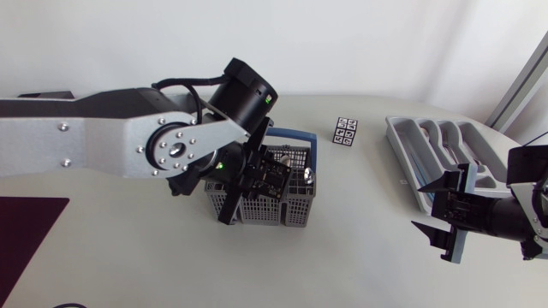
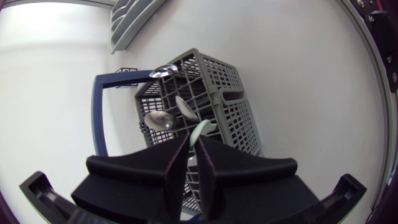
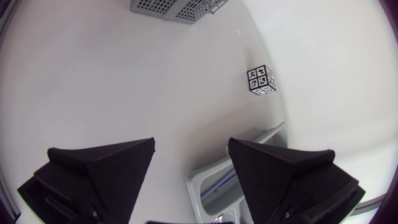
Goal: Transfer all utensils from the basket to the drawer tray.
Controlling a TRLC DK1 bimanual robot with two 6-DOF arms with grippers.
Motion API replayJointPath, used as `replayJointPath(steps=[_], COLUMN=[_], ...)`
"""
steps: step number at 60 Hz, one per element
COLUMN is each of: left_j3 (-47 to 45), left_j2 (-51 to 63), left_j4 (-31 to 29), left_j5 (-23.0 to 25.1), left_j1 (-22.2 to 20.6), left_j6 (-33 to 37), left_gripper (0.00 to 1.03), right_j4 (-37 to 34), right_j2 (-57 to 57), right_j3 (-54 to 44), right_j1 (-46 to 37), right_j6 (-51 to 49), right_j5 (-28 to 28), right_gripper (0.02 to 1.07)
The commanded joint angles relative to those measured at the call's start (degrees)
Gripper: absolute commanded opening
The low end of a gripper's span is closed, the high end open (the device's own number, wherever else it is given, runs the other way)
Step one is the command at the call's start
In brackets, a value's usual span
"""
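Head view: left gripper (image 1: 254, 178) sits around the rim of the grey basket (image 1: 295, 210), w/ the arm's black wrist covering much of the basket's top. The drawer tray (image 1: 445, 141) lies well apart from the basket, on my right. The right gripper (image 1: 438, 211) hangs on the tray's basket-facing side, fingers spread, nothing btwn them. The step in hand looks like drawing one utensil out. Best to lift straight up along the basket walls, no sideways pull till the tip is above the rim, else it may catch the grid or tip the basket. The left fingers and their catch are hidden by the wrist here; only a utensil head (image 1: 306, 175) shows at the basket's tray-facing side. Left wrist view: left gripper (image 2: 191, 148) has its fingers almost pressed together, apparently pinching a pale-handled utensil (image 2: 203, 129) that stands in the basket (image 2: 233, 118). The gap is narrow & dark, so contact on both sides is a judgement. Two spoons (image 2: 160, 119) stand deeper in the basket, ahead of the fingers, and should stay put. The blue handle (image 2: 99, 112) hangs off the basket's side. How far down the pale utensil goes can't be seen. Right wrist view: right gripper (image 3: 191, 149) fingers wide apart, empty. A tray (image 3: 249, 171) corner shows under them, rest cut off. A marker cube (image 3: 261, 81) sits btwn basket and tray, and only an edge of the basket (image 3: 180, 7) shows.
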Motion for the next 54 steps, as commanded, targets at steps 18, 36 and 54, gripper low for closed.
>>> replayJointPath(steps=[18, 36, 54], left_j3=[1.3, 3.3, 6.6], left_j2=[-4.0, -8.4, -14.6], left_j4=[-0.1, -4.6, -10.8], left_j5=[0.4, 0.4, 0.5], left_j1=[0.1, 0.2, -1.5], left_j6=[-0.2, -0.3, -3.9], left_gripper=[0.04, 0.04, 0.04], right_j4=[0.1, -0.3, -2.7], right_j2=[-3.7, -6.0, -10.2], right_j3=[-3.7, -4.5, -4.2], right_j1=[7.4, 10.3, 14.3], right_j6=[4.8, 6.8, 12.3], right_j5=[4.1, 5.6, 6.0], right_gripper=[0.88, 0.88, 0.89])
